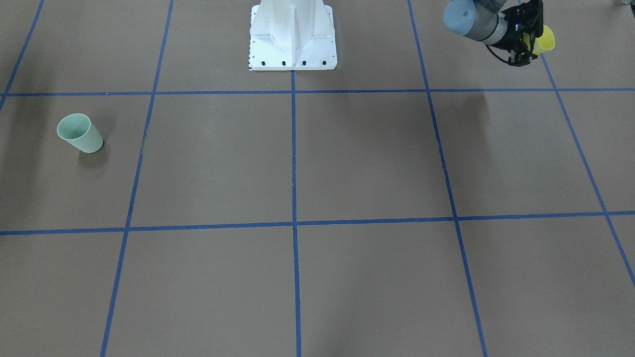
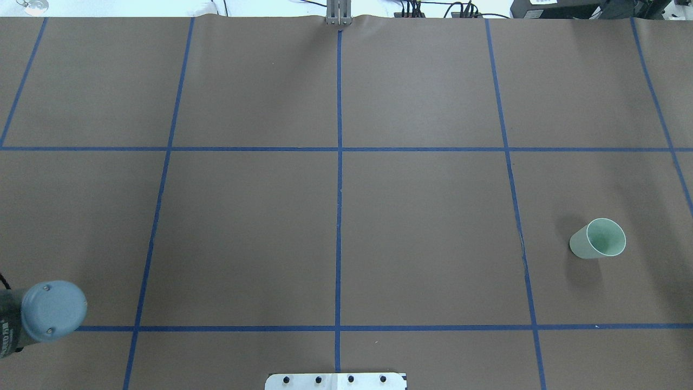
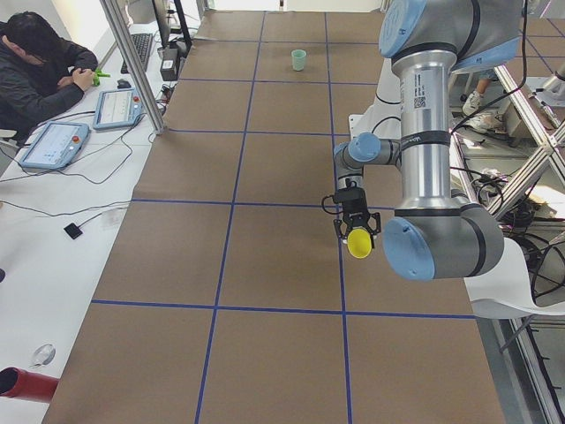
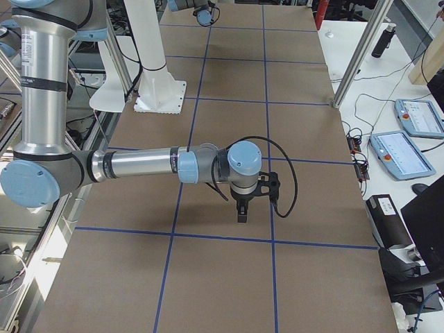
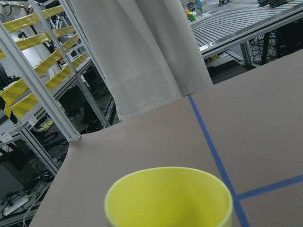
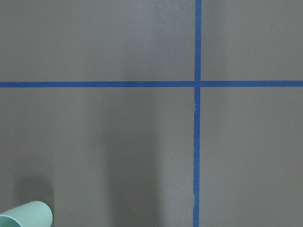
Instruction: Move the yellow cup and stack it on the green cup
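My left gripper (image 1: 525, 37) is shut on the yellow cup (image 1: 545, 39) and holds it tilted above the table at the robot's near left. The exterior left view shows the cup (image 3: 359, 243) hanging under the gripper (image 3: 357, 225). Its outside fills the bottom of the left wrist view. The green cup (image 1: 79, 133) stands upright on the table on the robot's right (image 2: 597, 238), far from the yellow cup. Its rim shows in the right wrist view's corner (image 6: 26, 215). My right gripper (image 4: 241, 215) hovers well above the table; it is open.
The white robot base (image 1: 292, 37) stands at the table's robot-side edge. Blue tape lines (image 2: 339, 162) divide the brown table into squares. An operator (image 3: 35, 71) sits at a side bench with tablets (image 3: 55, 143). The left arm's elbow (image 2: 51, 311) overhangs the near left.
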`<state>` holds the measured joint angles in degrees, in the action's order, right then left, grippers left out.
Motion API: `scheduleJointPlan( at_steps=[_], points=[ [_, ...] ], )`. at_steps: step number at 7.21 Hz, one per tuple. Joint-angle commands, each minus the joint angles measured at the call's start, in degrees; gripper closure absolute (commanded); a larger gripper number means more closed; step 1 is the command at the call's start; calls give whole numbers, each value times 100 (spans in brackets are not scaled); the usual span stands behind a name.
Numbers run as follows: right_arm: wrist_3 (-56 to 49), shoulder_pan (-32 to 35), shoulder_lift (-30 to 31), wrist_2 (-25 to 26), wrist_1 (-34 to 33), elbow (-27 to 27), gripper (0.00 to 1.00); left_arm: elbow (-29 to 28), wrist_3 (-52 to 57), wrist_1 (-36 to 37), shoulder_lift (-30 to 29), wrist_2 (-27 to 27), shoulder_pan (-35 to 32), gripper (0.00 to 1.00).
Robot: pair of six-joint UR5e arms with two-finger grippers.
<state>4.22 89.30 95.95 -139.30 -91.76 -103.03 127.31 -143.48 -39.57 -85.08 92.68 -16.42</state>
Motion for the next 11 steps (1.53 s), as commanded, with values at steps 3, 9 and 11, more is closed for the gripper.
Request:
scheduleJointPlan(
  at_steps=[3,9,11],
  points=[
    [9,0,-6,-27,0,-24,0,-696,1590,99,-1718,-1328,-992,70],
    [70,-61,-497,-1,-35,2,0,-926,3618,-3072,-2258,-3510,-1232,82],
    [115,-149,-542,-36,9,-6,0,-1747,5647,-5591,-2407,-3503,-1215,78]
  ],
)
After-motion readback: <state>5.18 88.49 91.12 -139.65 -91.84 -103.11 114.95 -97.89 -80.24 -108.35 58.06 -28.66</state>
